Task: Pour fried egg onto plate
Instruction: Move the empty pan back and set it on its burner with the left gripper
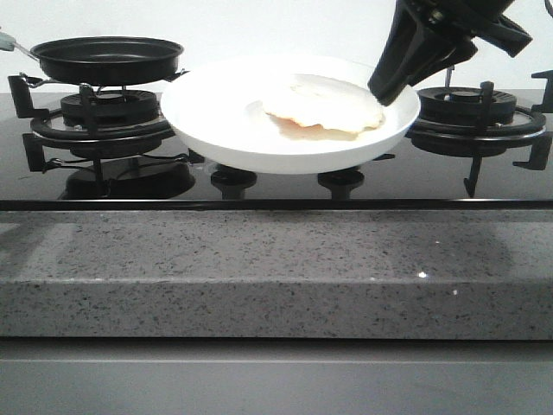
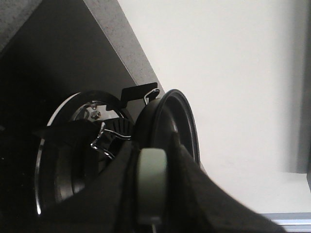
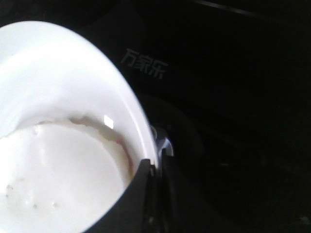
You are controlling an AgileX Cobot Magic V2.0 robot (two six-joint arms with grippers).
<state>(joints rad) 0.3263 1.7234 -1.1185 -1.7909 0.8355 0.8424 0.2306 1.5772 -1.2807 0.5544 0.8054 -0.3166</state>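
The white plate (image 1: 216,121) is held level above the middle of the black hob, tilted slightly toward me. The fried egg (image 1: 324,105), cream-white with an orange edge, lies on its right half. My right gripper (image 1: 386,89) is shut on the plate's right rim; the wrist view shows the rim (image 3: 141,126) pinched between the fingers and the egg (image 3: 53,170) inside. The black frying pan (image 1: 108,59) is held level over the left burner, and I see nothing in it. My left gripper (image 2: 151,187) is shut on the pan's pale green handle (image 2: 151,174); the gripper itself is out of the front view.
The left burner grate (image 1: 95,117) sits under the pan and the right burner grate (image 1: 479,117) behind the plate's right edge. Two knobs (image 1: 233,180) are below the plate. A grey speckled counter edge (image 1: 276,277) runs across the front. A white wall stands behind.
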